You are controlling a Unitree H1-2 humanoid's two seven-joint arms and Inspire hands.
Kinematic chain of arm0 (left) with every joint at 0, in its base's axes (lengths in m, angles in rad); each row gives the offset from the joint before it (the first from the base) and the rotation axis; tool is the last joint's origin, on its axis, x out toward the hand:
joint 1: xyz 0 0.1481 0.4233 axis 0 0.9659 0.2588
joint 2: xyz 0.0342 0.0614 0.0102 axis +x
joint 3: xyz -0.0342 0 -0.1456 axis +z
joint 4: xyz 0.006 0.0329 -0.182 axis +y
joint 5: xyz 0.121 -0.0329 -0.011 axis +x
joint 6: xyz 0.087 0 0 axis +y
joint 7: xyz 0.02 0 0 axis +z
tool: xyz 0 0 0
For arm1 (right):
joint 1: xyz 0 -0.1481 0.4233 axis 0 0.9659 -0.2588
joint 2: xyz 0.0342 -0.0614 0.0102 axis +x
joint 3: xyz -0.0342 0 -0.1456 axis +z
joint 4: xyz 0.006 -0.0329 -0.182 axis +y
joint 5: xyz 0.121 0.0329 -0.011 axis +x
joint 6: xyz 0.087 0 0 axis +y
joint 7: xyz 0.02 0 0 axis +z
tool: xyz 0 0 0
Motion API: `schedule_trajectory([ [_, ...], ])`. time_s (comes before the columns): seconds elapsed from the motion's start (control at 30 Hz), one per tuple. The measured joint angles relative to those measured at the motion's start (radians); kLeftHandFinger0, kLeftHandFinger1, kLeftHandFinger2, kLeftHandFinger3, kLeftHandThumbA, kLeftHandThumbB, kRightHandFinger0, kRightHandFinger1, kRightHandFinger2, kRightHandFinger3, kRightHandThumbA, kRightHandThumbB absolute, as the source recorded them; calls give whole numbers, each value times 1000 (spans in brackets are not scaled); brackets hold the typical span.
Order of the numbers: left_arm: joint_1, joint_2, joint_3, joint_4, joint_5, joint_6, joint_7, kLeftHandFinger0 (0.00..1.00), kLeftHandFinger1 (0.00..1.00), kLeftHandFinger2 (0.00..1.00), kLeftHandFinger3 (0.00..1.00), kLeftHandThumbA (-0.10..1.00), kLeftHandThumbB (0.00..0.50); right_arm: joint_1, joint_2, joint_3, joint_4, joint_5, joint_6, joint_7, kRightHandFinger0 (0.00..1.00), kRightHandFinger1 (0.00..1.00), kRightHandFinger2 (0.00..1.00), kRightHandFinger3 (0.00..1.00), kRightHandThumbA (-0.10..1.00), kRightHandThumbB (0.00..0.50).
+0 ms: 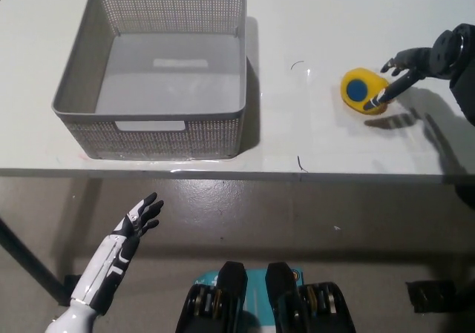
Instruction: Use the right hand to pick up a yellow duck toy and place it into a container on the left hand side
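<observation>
My left hand (137, 222) is held up off the table (312, 140), fingers spread. The basket (159, 73) stands left on the table. The duck (362, 90) lies far right; my right hand (412, 64), fingers apart, touches its side.

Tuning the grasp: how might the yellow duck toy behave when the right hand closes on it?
The duck toy looks rounded and smooth, so it may roll or skid across the glossy table. It seems small and probably light. The right hand touches one side only, likelier nudging than gripping.
</observation>
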Motion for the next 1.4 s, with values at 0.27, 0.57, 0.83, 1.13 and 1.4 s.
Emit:
schedule_trajectory([
  [0.27, -1, 0, 0, -1, 0, 0, 0, 1000, 1000, 1000, 1000, 1000, 198, -14, 12, -3, 0, 0, 6, -20, 1000, 1000, 1000, 1000, 971, 500],
  [0.57, -12, 0, 0, -1, 0, 0, 0, 1000, 1000, 1000, 1000, 1000, 206, -14, 39, 0, 4, -3, 1, -29, 1000, 1000, 1000, 1000, 911, 498],
  [0.83, -12, 1, 0, -1, 1, 0, 0, 1000, 1000, 1000, 1000, 1000, 204, -14, 55, 4, 14, -4, -3, -30, 1000, 1000, 1000, 1000, 923, 500],
  [1.13, -13, 1, 0, -7, 2, 0, 0, 1000, 1000, 1000, 1000, 1000, 200, 1, 57, 23, 16, -9, -24, -41, 1000, 1000, 1000, 1000, 1000, 467],
  [1.4, -16, 1, 4, -18, -1, 0, 0, 1000, 1000, 1000, 1000, 1000, 197, 13, 57, 41, 16, -17, -26, -60, 1000, 1000, 1000, 1000, 890, 463],
])
